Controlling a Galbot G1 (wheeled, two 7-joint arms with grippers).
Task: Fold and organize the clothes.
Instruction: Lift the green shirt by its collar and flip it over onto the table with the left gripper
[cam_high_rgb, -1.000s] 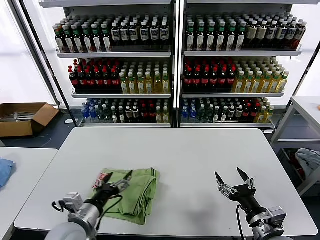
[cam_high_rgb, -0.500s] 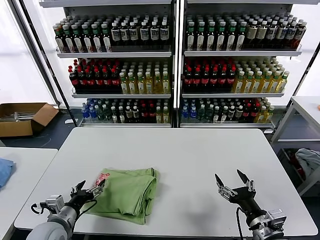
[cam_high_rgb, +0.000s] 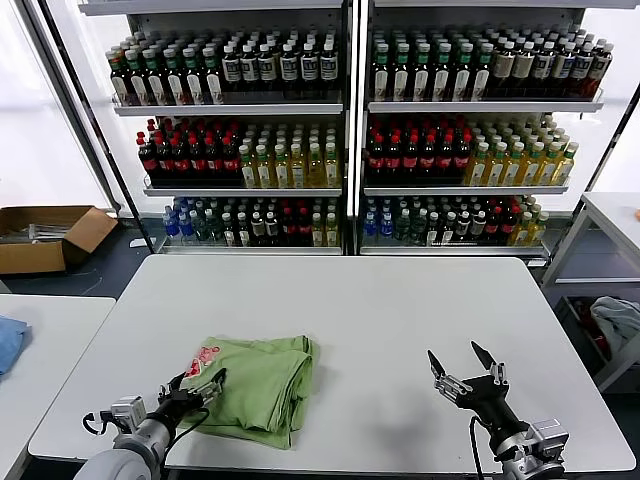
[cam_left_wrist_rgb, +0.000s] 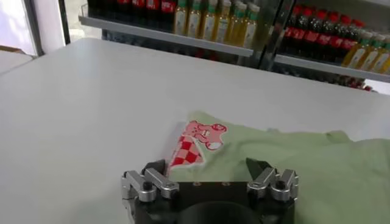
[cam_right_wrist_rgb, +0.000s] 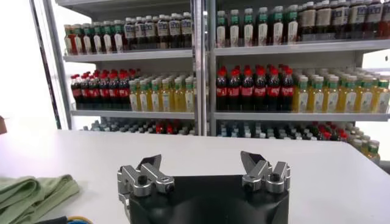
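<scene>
Polo shirt (cam_high_rgb: 255, 388), thin soft green fabric, lies folded, rumpled.

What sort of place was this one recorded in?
Probably a mock shop or test lab: retail-style shelves of bottled drinks stand behind a plain white table, with an open cardboard box on the floor. A folded green shirt lies on the table.

white table (cam_high_rgb: 380, 310) | bottle shelves (cam_high_rgb: 345, 110) behind | cardboard box (cam_high_rgb: 45, 235) on floor, L | blue cloth (cam_high_rgb: 8, 340) far L
</scene>
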